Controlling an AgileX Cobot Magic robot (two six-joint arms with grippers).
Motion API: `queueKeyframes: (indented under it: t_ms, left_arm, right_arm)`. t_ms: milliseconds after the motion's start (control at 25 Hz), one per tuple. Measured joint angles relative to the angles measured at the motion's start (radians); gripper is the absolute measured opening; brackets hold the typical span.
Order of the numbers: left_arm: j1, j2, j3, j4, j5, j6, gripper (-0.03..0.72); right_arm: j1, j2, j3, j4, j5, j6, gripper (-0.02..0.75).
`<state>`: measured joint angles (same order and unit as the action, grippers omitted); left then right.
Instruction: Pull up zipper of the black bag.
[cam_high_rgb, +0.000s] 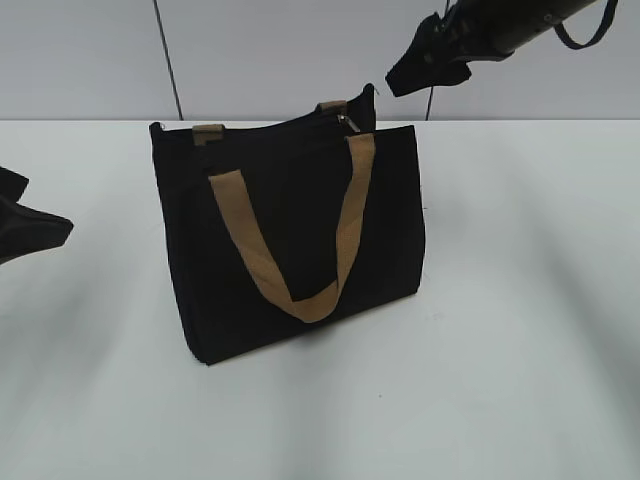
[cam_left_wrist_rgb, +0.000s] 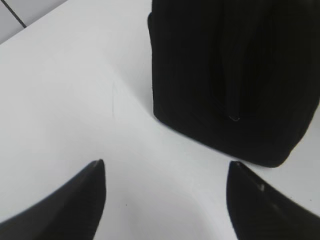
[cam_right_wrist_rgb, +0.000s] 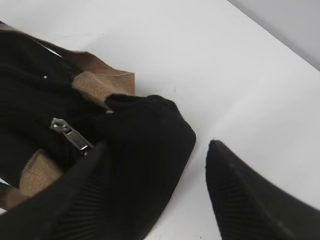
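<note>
The black bag (cam_high_rgb: 290, 240) stands upright on the white table, with one tan strap handle hanging down its front. The zipper runs along its top edge, and the silvery pull (cam_high_rgb: 345, 121) sits near the right end. The pull shows clearly in the right wrist view (cam_right_wrist_rgb: 70, 134), lying on the bag's top (cam_right_wrist_rgb: 150, 135). My right gripper (cam_high_rgb: 405, 80) is open and empty. It hovers above and to the right of the bag's right top corner (cam_right_wrist_rgb: 157, 145). My left gripper (cam_high_rgb: 45, 208) is open and empty, low over the table left of the bag (cam_left_wrist_rgb: 166, 164), facing the bag's end (cam_left_wrist_rgb: 235, 75).
The white table (cam_high_rgb: 520, 330) stretches all round the bag. A pale wall with a dark seam line (cam_high_rgb: 168, 60) rises behind the table's back edge. The second tan handle (cam_high_rgb: 208, 132) shows at the bag's top rear.
</note>
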<state>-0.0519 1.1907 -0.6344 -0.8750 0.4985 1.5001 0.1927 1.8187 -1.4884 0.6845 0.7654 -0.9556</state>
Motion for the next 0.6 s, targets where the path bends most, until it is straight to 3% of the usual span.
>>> queueKeyframes:
  t_ms: [80, 280, 480, 600]
  left_arm:
    - [0.0, 0.0, 0.0, -0.006, -0.007, 0.0, 0.583]
    - [0.0, 0.0, 0.0, -0.003, -0.009, 0.0, 0.585]
    - [0.0, 0.0, -0.007, 0.069, -0.041, -0.008, 0.574]
    - [0.0, 0.0, -0.009, 0.117, -0.075, -0.055, 0.535]
  right_arm:
    - [0.0, -0.007, 0.0, 0.0, 0.009, 0.0, 0.478]
    - [0.0, -0.031, -0.001, -0.048, 0.075, -0.047, 0.48]
    - [0.0, -0.037, -0.001, -0.247, 0.201, -0.062, 0.484]
    - [0.0, -0.042, -0.001, -0.374, 0.239, 0.028, 0.484]
